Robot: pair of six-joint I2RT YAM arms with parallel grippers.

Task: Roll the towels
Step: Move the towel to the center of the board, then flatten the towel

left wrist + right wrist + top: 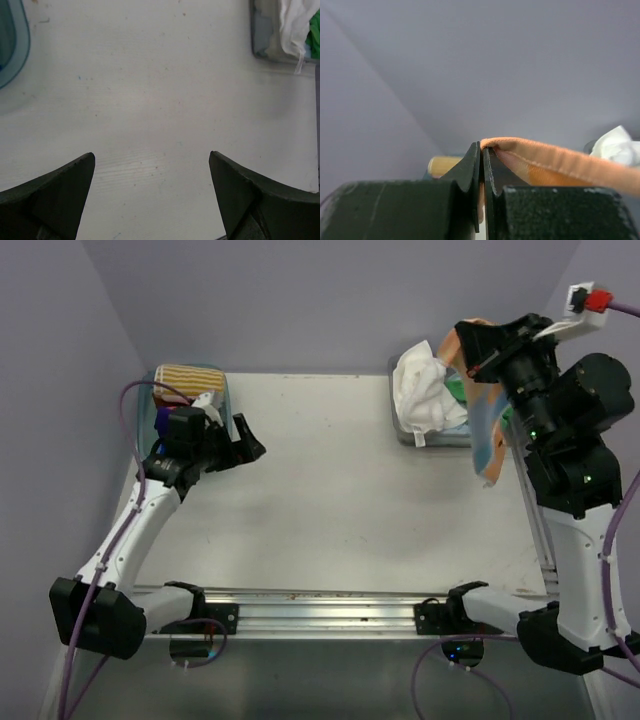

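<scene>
Left gripper (150,160) low, jaws spread wide — right gripper (482,145) raised high, jaws pinched together, apparently pointing leftward.

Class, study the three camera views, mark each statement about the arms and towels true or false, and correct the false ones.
1. The right gripper is shut on an orange towel. True.
2. The left gripper is shut on a towel. False: it is open and empty, above the table.
3. A white towel lies in the grey tub. True.
4. The blue tub holds no towel. False: a striped towel sits in it.
</scene>
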